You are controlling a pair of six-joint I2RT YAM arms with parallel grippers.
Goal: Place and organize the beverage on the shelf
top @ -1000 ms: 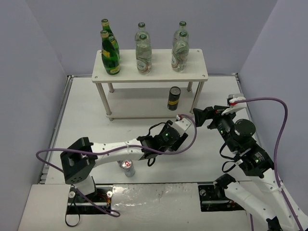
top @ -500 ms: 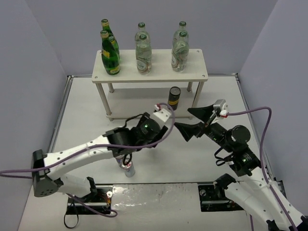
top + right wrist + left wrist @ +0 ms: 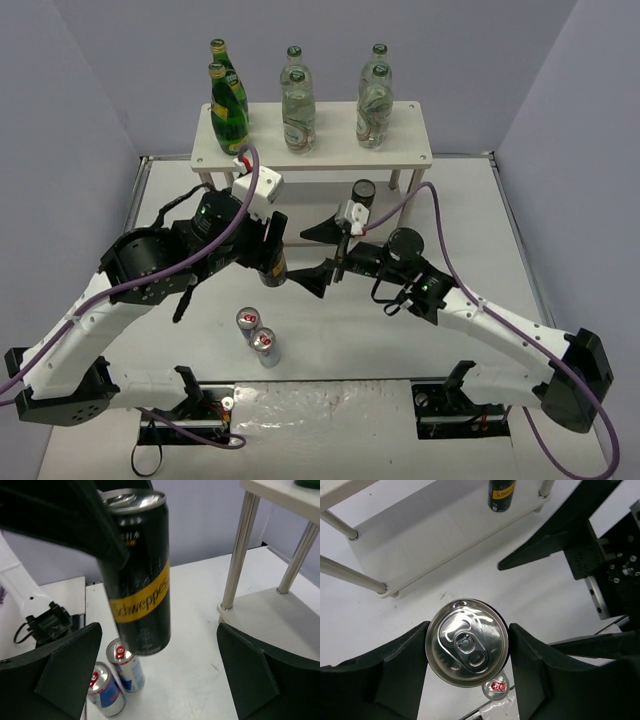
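Observation:
My left gripper (image 3: 270, 258) is shut on a black can (image 3: 272, 265) with a yellow band and holds it upright above the table, in front of the shelf (image 3: 400, 150). Its silver lid (image 3: 466, 641) sits between my fingers (image 3: 400, 670). My right gripper (image 3: 318, 258) is open and empty, just right of that can (image 3: 140, 575). Two dark-green bottles (image 3: 228, 115) and four clear green-capped bottles (image 3: 298, 115) stand on the top board. A second black can (image 3: 361, 203) stands on the lower tier. Two silver-blue-red cans (image 3: 256, 332) stand on the table.
The silver-blue-red cans (image 3: 127, 670) stand below and left of the held can in the right wrist view. A white shelf leg (image 3: 240, 550) and the lower board (image 3: 280, 620) are to its right. Grey walls close in the table on three sides.
My left arm has swung left and back, and its gripper now holds the black can in front of the shelf. My right arm has reached left toward the can, jaws open.

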